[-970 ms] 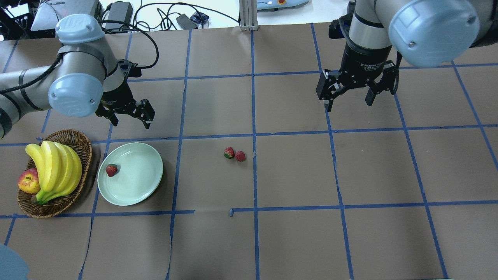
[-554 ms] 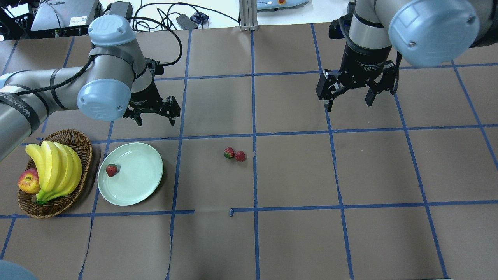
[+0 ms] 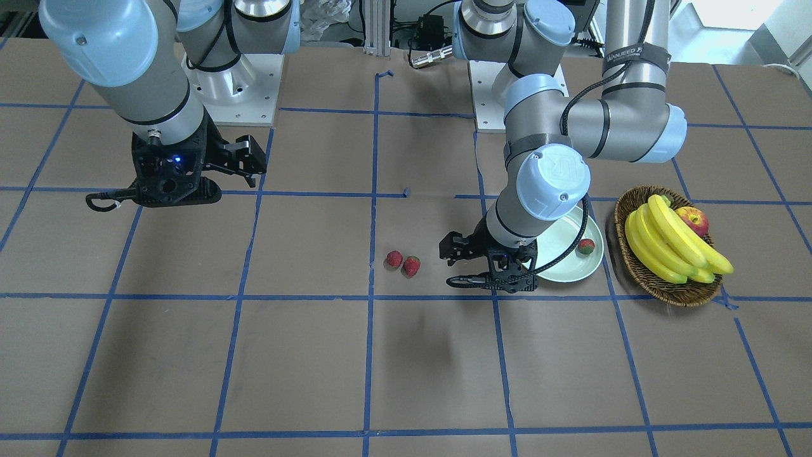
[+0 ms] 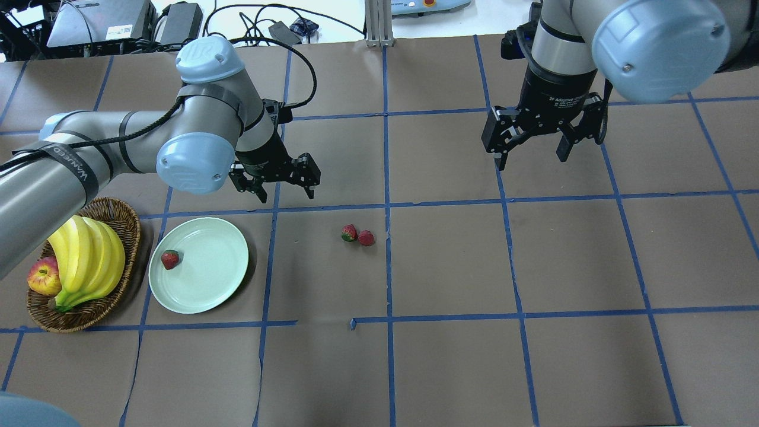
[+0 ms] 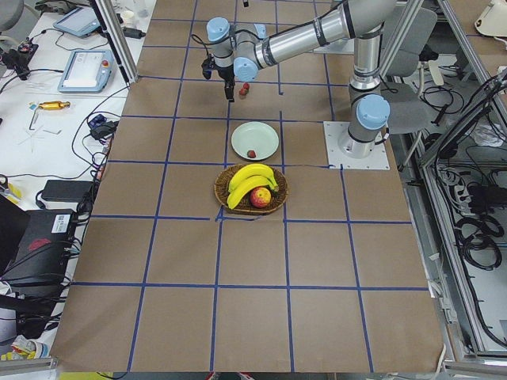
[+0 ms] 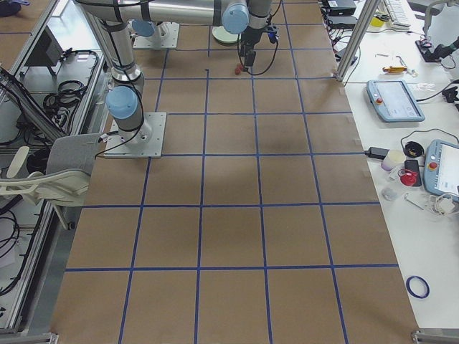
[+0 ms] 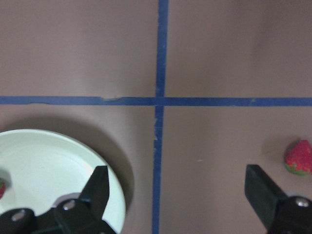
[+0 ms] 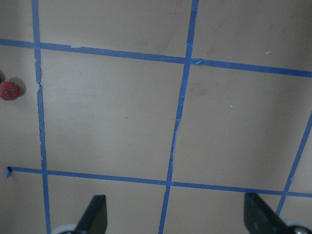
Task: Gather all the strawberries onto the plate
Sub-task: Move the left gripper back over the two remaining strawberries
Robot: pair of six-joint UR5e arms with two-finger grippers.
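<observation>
The pale mint plate (image 4: 204, 279) lies at the left of the table with one strawberry (image 4: 170, 259) on its left side. Two more strawberries (image 4: 349, 232) (image 4: 366, 238) lie side by side on the brown paper near the centre. My left gripper (image 4: 284, 193) hangs open and empty above the table, behind the gap between plate and strawberry pair. In the left wrist view the plate (image 7: 48, 161) is at lower left and a strawberry (image 7: 298, 157) at the right edge. My right gripper (image 4: 532, 159) hangs open and empty at the back right.
A wicker basket (image 4: 126, 216) with bananas (image 4: 89, 258) and an apple (image 4: 43, 279) stands just left of the plate. Blue tape lines grid the brown paper. Cables and boxes lie beyond the table's far edge.
My left arm has swung to the right, from behind the plate's middle to behind the plate's right edge, its gripper still open. The right arm, plate and strawberries have not moved.
</observation>
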